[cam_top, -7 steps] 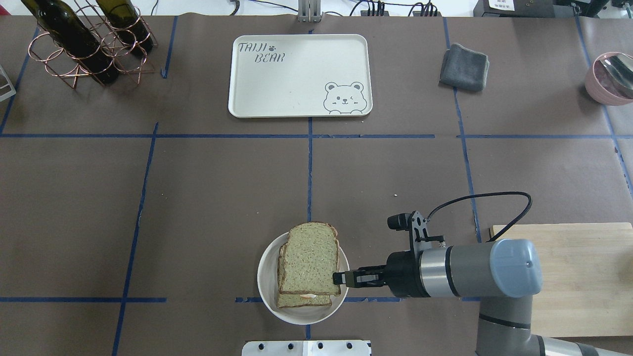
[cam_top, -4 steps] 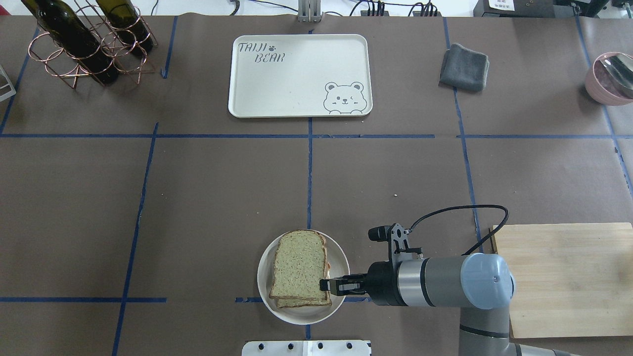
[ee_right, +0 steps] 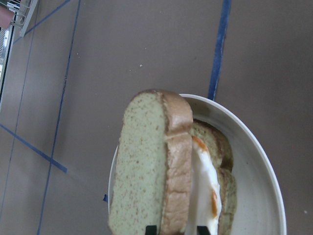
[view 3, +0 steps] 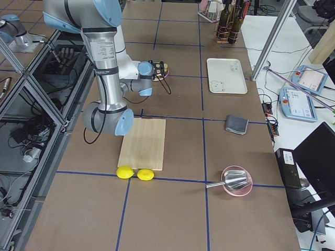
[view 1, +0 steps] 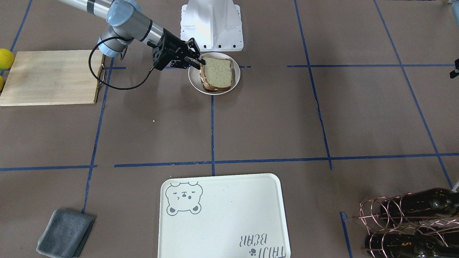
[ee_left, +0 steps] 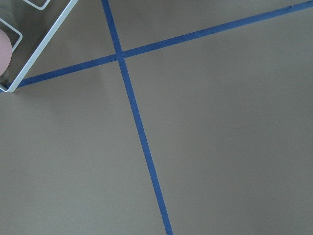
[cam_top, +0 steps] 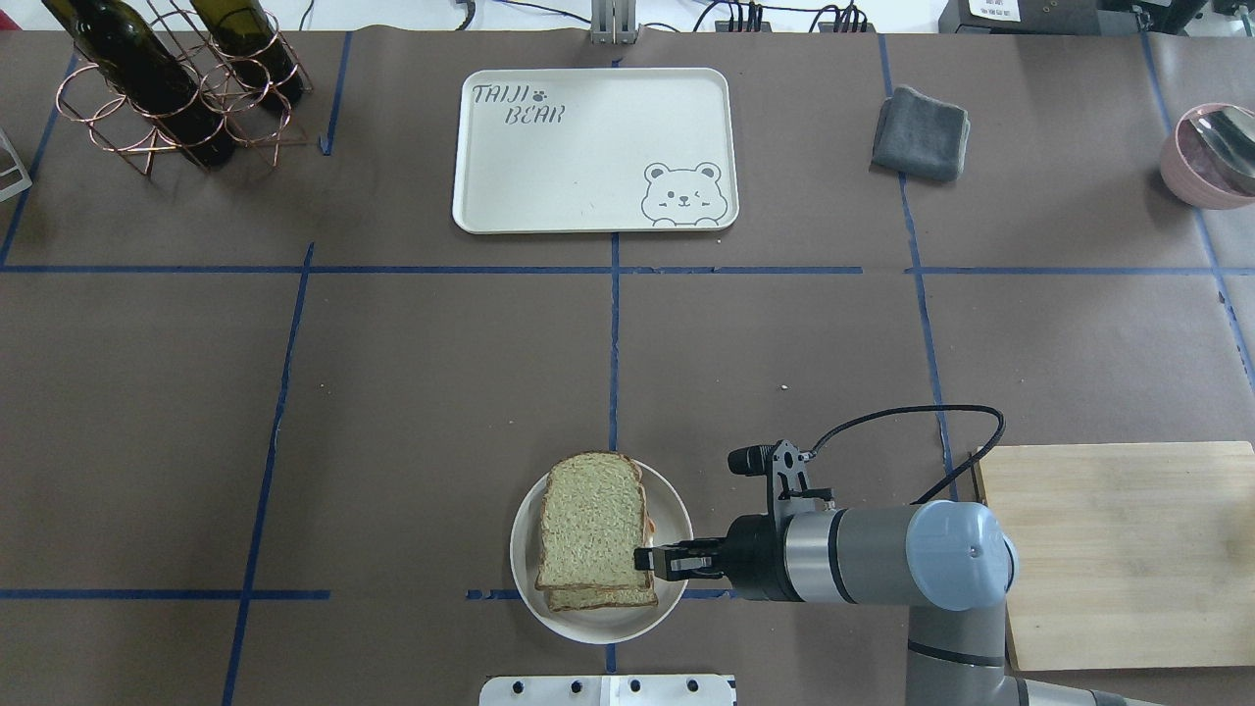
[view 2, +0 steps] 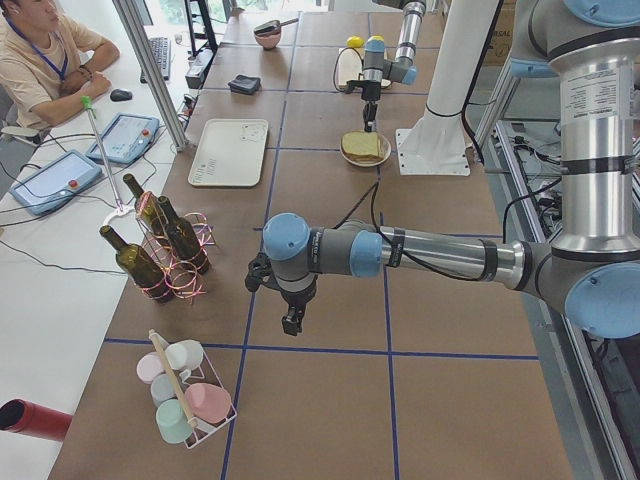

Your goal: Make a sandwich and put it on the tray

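Observation:
The sandwich (cam_top: 588, 525) lies on a white plate (cam_top: 598, 632) near the table's front middle. Its top slice of speckled bread covers the fried egg (ee_right: 203, 181) and the lower slice (ee_right: 222, 147). My right gripper (cam_top: 642, 561) reaches in level from the right, and its fingers are opening at the top slice's right edge, as the right wrist view shows (ee_right: 176, 229). The cream tray (cam_top: 588, 147) with the bear drawing lies bare at the far middle. My left gripper (view 2: 290, 322) hangs over the table far to the left; I cannot tell its state.
A wooden cutting board (cam_top: 1118, 549) lies right of my right arm, with two lemons (view 3: 135, 173) beyond it. A grey cloth (cam_top: 922, 132) and a pink bowl (cam_top: 1211, 157) are at the far right. A wire rack with wine bottles (cam_top: 176, 83) stands far left.
My right gripper has moved left and lowered the top slice from a raised, offset pose onto the egg and the lower slice. It is still moving.

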Robot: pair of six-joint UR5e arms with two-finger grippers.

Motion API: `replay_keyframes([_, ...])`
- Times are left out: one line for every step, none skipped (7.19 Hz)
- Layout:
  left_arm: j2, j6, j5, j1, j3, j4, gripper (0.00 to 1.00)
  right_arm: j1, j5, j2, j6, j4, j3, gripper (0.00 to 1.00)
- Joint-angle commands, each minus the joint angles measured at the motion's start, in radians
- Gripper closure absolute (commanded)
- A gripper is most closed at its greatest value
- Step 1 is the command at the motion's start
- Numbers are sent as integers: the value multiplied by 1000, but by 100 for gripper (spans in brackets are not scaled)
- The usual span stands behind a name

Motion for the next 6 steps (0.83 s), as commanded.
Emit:
replay_keyframes([1,0,0,2,0,0,0,62,82,-1,1,-160,86,0])
replay_keyframes([-1,0,0,2,0,0,0,122,152,1,1,-326,157,0])
replay_keyframes([-1,0,0,2,0,0,0,198,229,2,-2,-474,195,0])
replay_keyframes([-1,0,0,2,-6,0,0,287,304,-2,-70,-551,196,0])
replay_keyframes([-9,-1,0,2,-14,0,0,385,384,-4,-212,-672,196,0])
replay_keyframes([-36,-3,2,2,-15,0,0,483,450,-7,-342,-792,196,0])
